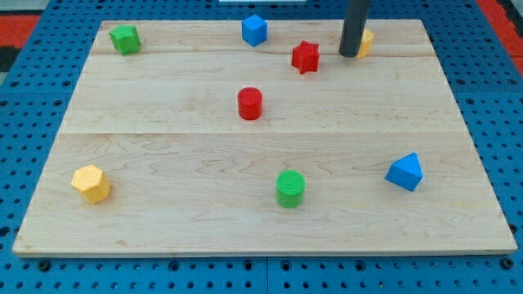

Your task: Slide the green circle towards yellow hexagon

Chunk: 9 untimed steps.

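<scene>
The green circle (290, 188) stands on the wooden board near the view's bottom, a little right of the middle. The yellow hexagon (91, 183) lies at the view's bottom left, far to the left of the green circle. My tip (349, 55) is at the view's top right, far above the green circle, between a red star (306, 56) on its left and a yellow block (365, 41) that it partly hides on its right.
A red cylinder (250, 104) stands near the board's middle. A blue cube (254, 30) and a green star-like block (125, 38) lie along the view's top. A blue triangular block (405, 172) lies at the right. The board (163, 147) rests on a blue pegboard.
</scene>
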Each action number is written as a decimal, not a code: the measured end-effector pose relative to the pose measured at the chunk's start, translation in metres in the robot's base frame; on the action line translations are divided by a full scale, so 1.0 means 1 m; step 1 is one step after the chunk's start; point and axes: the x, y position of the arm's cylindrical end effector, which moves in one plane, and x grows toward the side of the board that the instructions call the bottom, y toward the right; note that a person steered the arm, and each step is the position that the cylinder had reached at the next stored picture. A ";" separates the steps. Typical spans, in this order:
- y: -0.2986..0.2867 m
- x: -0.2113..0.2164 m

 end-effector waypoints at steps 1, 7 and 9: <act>0.021 -0.028; 0.016 0.016; -0.034 0.027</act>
